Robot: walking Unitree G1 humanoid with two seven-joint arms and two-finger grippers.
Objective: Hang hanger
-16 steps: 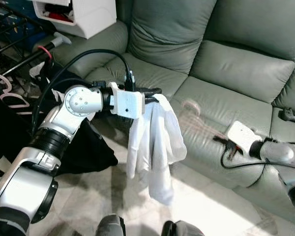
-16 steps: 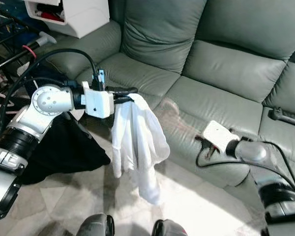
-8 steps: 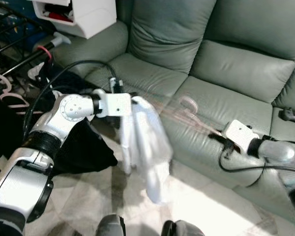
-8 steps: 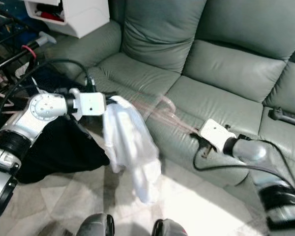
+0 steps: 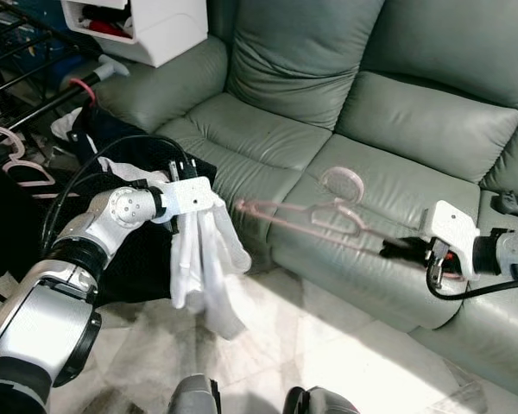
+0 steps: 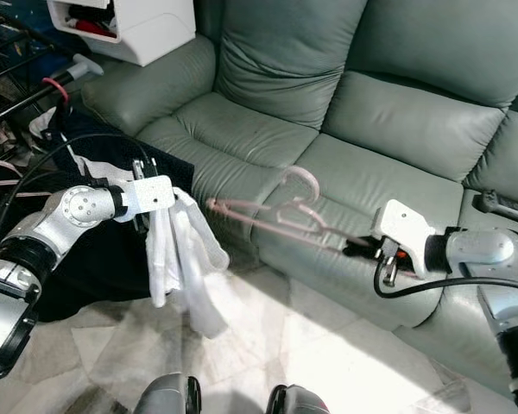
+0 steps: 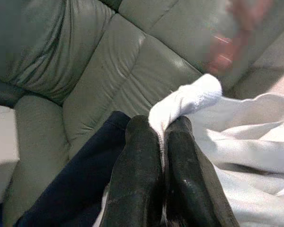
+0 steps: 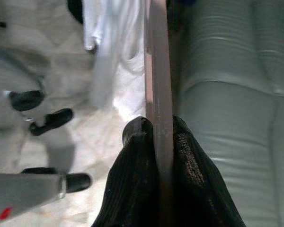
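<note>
Gripping white cloth point(image 7: 199, 101), left claw point(image 7: 163, 142); right claw point(image 8: 156, 130) clamps pink hanger point(image 5: 311, 214).

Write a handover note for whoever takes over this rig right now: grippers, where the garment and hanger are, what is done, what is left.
Left gripper: shut on the white cloth garment, which hangs free above the pale tiled floor, beside the grey-green leather sofa.
Right gripper: shut on one end of the pink plastic hanger, held out over the sofa's front edge, its far end pointing toward the garment.
Done: both items are picked up.
Left: the garment is not yet on the hanger; likely thread it on, then hang the hanger.
</note>
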